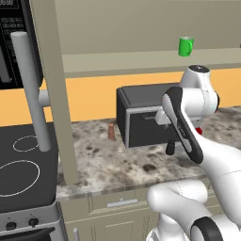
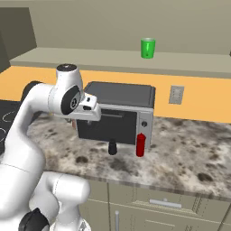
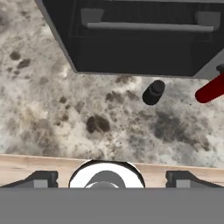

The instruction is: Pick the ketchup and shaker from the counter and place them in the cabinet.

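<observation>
Claw (image 3: 107, 178) hangs high above the counter's (image 3: 52, 113) front edge, fingers (image 3: 41, 178) spread wide with nothing between them, looking down on the speckled granite. From that height both targets lie ahead of it and well below: the shaker (image 3: 153, 92), black with a rounded top, stands ahead and a little to the claw's right, just in front of the toaster oven (image 3: 144, 39); the ketchup (image 3: 213, 89) stands farther right again, close by the oven's front corner. In the right base view the two read as near neighbours, shaker (image 2: 112, 147) and ketchup (image 2: 140, 145), apart but near, both upright on the counter (image 2: 189, 158) before the oven's dark door (image 2: 113, 124).

Neither item is touched, so the task looks barely begun; the open fingers and the high pose suit an approach, most likely toward the shaker, since it sits nearer the claw's line. A grasp there calls for dropping forward and down, with the fingers straddling the narrow top. Being so close to the oven front, the shaker leaves little room behind it, and a finger could strike the door.

Far above and ahead of the claw runs the cabinet (image 1: 141, 61) shelf, where a green mug (image 1: 185, 46) already stands. The cabinet door (image 1: 56, 94) with its long grey handle (image 1: 30, 89) is swung open off to the claw's left, so the shelf is free to receive both things. A small reddish-brown shaker (image 1: 111, 131) stands left of the oven and is no part of the job.
</observation>
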Controlling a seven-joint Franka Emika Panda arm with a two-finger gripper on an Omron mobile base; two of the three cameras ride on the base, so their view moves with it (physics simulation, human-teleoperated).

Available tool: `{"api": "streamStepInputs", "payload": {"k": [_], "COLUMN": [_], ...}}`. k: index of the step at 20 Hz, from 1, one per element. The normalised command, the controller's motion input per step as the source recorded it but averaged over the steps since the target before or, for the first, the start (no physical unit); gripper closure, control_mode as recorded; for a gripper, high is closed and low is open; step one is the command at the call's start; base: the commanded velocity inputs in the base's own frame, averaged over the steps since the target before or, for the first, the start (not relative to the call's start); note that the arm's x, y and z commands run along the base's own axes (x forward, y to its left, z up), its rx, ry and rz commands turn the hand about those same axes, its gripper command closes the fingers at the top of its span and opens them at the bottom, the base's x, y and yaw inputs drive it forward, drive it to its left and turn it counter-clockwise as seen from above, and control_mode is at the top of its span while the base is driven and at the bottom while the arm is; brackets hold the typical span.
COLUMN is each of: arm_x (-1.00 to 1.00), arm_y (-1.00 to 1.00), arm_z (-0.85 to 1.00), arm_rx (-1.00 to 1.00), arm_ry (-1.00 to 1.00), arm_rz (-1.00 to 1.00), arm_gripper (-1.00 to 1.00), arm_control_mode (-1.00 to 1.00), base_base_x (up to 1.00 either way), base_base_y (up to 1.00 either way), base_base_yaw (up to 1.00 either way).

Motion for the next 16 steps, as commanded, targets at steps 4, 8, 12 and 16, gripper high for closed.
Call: {"api": "streamStepInputs", "payload": {"k": [4,8,12,16], "arm_x": [-0.04,0.0,0.0,0.0], "arm_y": [-0.38,-0.43,-0.48,-0.34], "arm_z": [-0.45,-0.41,-0.23,-0.2], "arm_rx": [0.0,0.0,0.0,0.0], "arm_ry": [0.05,0.02,0.07,0.02], "arm_rz": [-0.01,0.0,0.0,0.0], "arm_gripper": [-1.0,-1.0,-1.0,-1.0], "arm_control_mode": [-1.0,-1.0,-1.0,-1.0], "base_base_x": [0.0,0.0,0.0,0.0], "base_base_y": [0.0,0.0,0.0,0.0], "base_base_yaw": [0.0,0.0,0.0,0.0]}}
